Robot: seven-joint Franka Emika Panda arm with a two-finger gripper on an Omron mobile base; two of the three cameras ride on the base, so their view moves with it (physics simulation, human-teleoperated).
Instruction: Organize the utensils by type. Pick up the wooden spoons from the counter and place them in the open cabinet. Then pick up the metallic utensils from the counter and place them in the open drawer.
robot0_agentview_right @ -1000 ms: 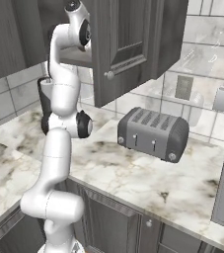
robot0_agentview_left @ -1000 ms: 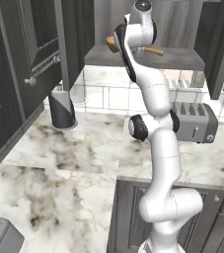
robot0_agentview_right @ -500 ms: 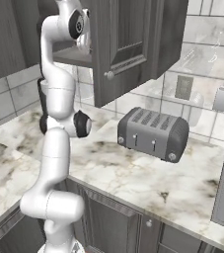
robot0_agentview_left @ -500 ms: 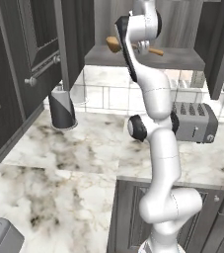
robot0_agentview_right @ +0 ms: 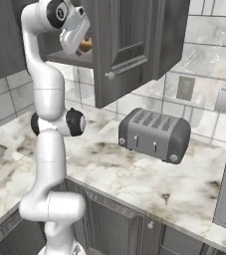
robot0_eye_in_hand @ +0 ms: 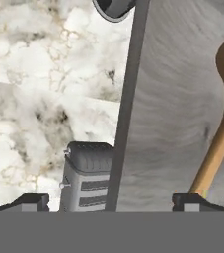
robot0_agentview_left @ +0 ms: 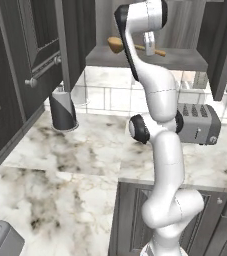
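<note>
The white arm reaches up to the dark grey wall cabinet (robot0_agentview_left: 150, 59), whose lighter grey inner shelf carries a light-brown wooden spoon (robot0_agentview_left: 117, 45). In the left base view the spoon's oval bowl shows left of the arm and a short stub of handle shows right of it; the stretch between is hidden behind the wrist, so whether this is one spoon or two lying in line is hard to say. In the right base view only a small tan patch peeks out beside the hand, at the edge of the panelled cabinet door (robot0_agentview_right: 134, 45).

The two-finger gripper (robot0_eye_in_hand: 116, 200) has its jaws spread wide, with nothing between them. In the hand view its dark fingertips (robot0_eye_in_hand: 32, 200) sit far apart at the bottom, and the spoon's handle runs down the grey shelf towards the right tip; whether it touches that tip is unclear, as the end is cut off.

Below, the white marble counter with grey and brown veins (robot0_agentview_left: 75, 165) holds a grey metal four-slot toaster (robot0_agentview_right: 154, 134) and a black-and-white striped canister (robot0_agentview_left: 62, 107). A pale grey corner (robot0_agentview_left: 0, 242) at the lower left of the left base view is cropped and cannot be identified.
</note>
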